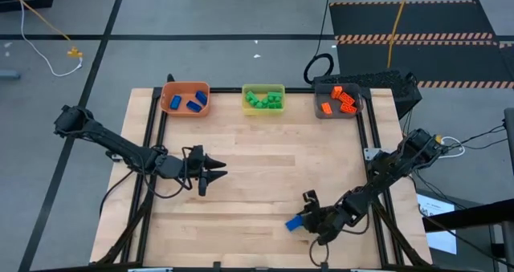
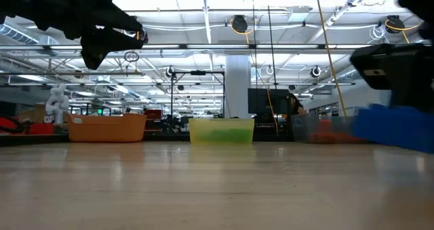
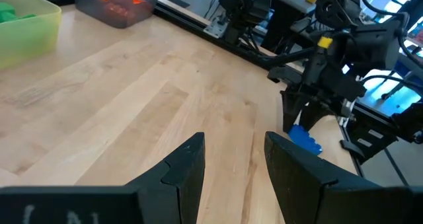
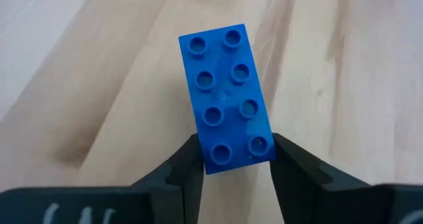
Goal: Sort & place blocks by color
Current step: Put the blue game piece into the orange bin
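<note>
The jaws of the right gripper [image 4: 228, 159] are being pressed against the two long sides of a blue studded plastic brick [image 4: 227, 95], near one end of it, studs facing the wrist camera — a clenched grasp on the brick, as far as the right wrist view shows. In the high view this gripper [image 1: 309, 221] is sitting low at the near right part of the pale wooden table [image 1: 257, 168], with the blue brick [image 1: 294, 222] showing just at its tip. Whether the brick is already being lifted clear of the wood cannot be told.

The left gripper [image 1: 210, 174] is being held over the left middle of the table, well apart from the brick; its dark fingers [image 3: 187, 164] are standing parted with nothing between them.

At the far edge three bins are being filled: an orange rectangular plastic bin [image 1: 186, 99] with blue bricks in it, a yellow-green bin [image 1: 263, 98] holding green bricks, and a grey bin [image 1: 336, 101] holding orange ones.

The step in hand is judged to be the pick-up of what looks like the last loose brick. Next, a lift is called for, then a carry to the middle of the table and a handover to the left gripper.
</note>
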